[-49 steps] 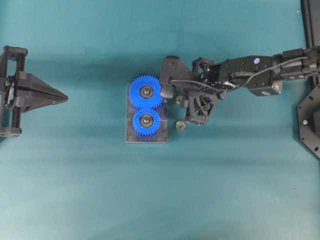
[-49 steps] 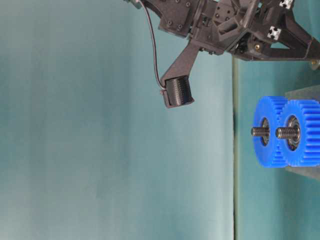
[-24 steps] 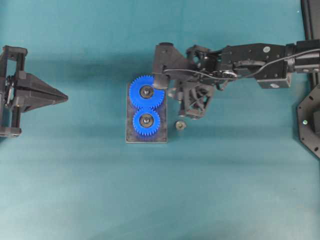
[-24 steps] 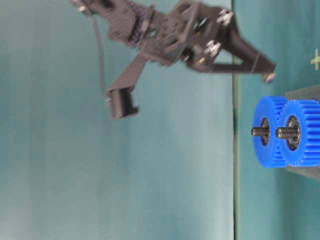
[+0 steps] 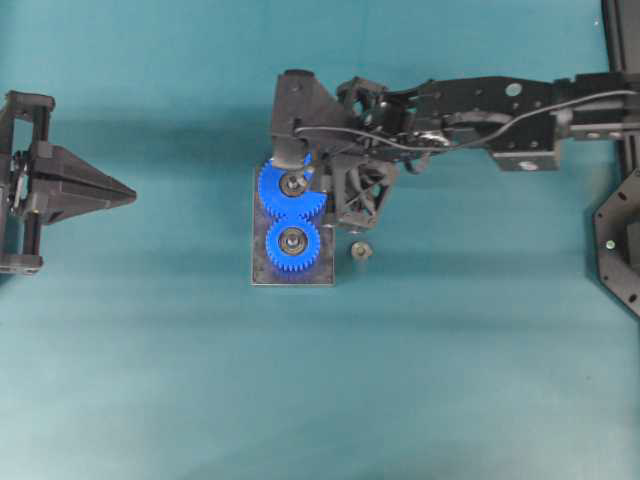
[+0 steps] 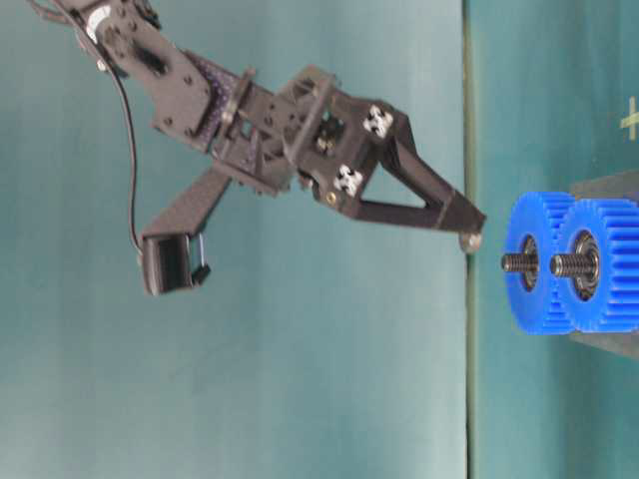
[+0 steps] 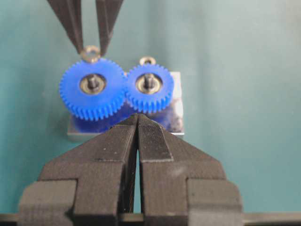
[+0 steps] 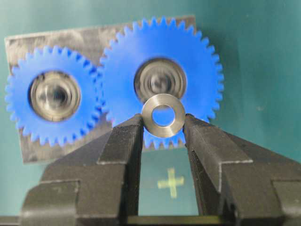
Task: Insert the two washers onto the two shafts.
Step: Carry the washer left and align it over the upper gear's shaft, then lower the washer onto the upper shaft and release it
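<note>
The right gripper (image 8: pixel 163 123) pinches the washer (image 8: pixel 163 115) over the big gear's (image 8: pixel 188 56) 2 o'clock. The left gripper (image 7: pixel 138 123) is closed, empty.

- Two meshed gears (image 5: pixel 291 215) sitting on a base plate (image 5: pixel 262 275) mid-table, each on its own shaft.
- Small nut (image 5: pixel 360 251) lying just right of plate.
- Washer (image 8: pixel 163 115) hanging above larger gear (image 8: pixel 160 80).

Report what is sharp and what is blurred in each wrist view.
Right wrist view: the washer and right gripper fingertips are sharp, the gears behind soft, their hubs smeared. Left wrist view: gears crisp, the near left gripper slightly soft.
</note>
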